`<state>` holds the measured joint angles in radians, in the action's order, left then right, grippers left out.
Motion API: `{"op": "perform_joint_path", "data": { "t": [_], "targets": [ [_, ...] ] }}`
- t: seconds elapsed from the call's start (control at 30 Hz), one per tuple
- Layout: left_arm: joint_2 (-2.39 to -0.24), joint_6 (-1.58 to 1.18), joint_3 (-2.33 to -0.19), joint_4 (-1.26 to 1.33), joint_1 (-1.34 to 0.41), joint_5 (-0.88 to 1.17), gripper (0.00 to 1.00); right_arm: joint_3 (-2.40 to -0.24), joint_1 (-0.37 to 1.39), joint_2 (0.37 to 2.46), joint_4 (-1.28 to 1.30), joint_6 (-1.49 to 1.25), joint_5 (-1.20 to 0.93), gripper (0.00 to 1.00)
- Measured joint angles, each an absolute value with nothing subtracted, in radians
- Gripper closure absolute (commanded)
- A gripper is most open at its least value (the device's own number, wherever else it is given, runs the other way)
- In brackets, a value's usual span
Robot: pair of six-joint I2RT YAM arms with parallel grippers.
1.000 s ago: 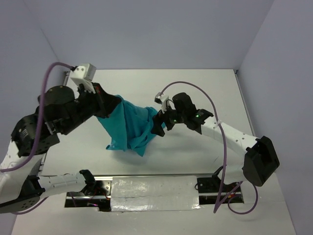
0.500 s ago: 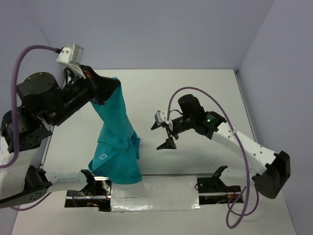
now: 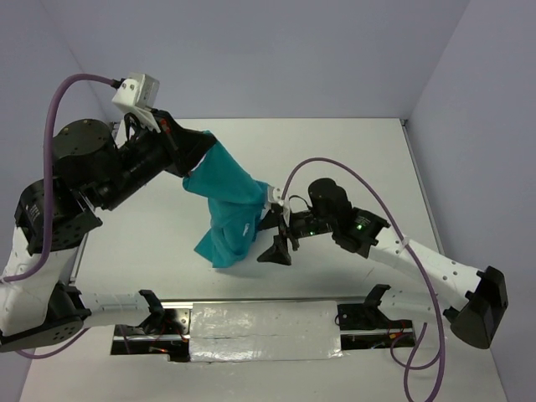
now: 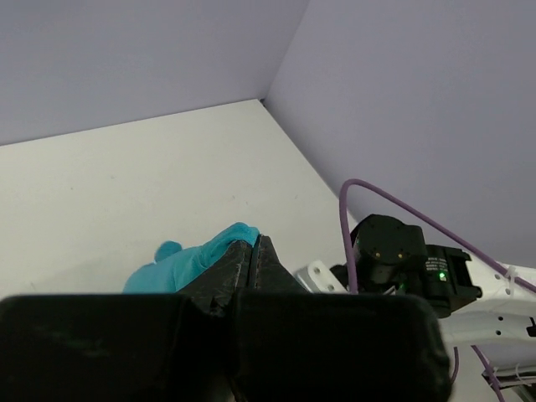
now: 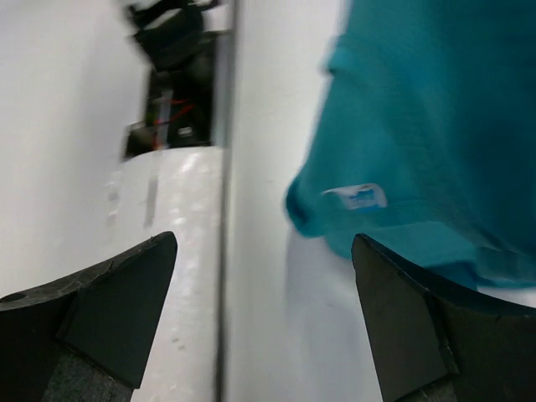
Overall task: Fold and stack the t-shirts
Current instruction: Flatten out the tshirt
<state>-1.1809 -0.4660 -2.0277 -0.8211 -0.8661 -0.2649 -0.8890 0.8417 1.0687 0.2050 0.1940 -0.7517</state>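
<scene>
**Plain teal short-sleeved cloth t-shirt (image 3: pixel 228 205) hangs bunched over the white table (image 3: pixel 360 159); no fold is made yet.**

The shirt dangles in a crumpled column from the left gripper (image 3: pixel 199 152), whose black fingers are pinched tight on its upper edge. Its small white tag (image 3: pixel 245 228) faces the right arm. Whether the hem touches the tabletop cannot be told. Spreading flat, folding and stacking all appear left to do. The left arm is raised high and reaches inward. The right arm stretches low across, and the right gripper (image 3: pixel 276 236) is spread wide just beside the hem, gripping nothing.
</scene>
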Motion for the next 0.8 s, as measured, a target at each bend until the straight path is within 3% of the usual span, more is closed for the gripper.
{"op": "perform_joint_path", "data": {
  "t": [0.17,0.4,0.63,0.8],
  "targets": [
    [-1.158,-0.466,-1.983,-0.790,-0.866,-0.236,1.00,-0.881,0.711,1.065,0.145,0.183,-0.631,0.05],
    [-1.112,-0.468,-1.937,-0.793,-0.866,-0.210,1.00,-0.883,0.510,1.034,0.147,0.441,-0.733,0.03],
    [-1.081,-0.475,-1.944,-0.844,-0.866,-0.117,1.00,-0.884,0.474,1.110,0.223,0.795,-0.912,0.03],
    [-1.046,-0.542,-1.945,-0.938,-0.865,-0.062,1.00,-0.903,0.480,1.192,0.224,0.871,-0.955,0.03]
  ]
}}
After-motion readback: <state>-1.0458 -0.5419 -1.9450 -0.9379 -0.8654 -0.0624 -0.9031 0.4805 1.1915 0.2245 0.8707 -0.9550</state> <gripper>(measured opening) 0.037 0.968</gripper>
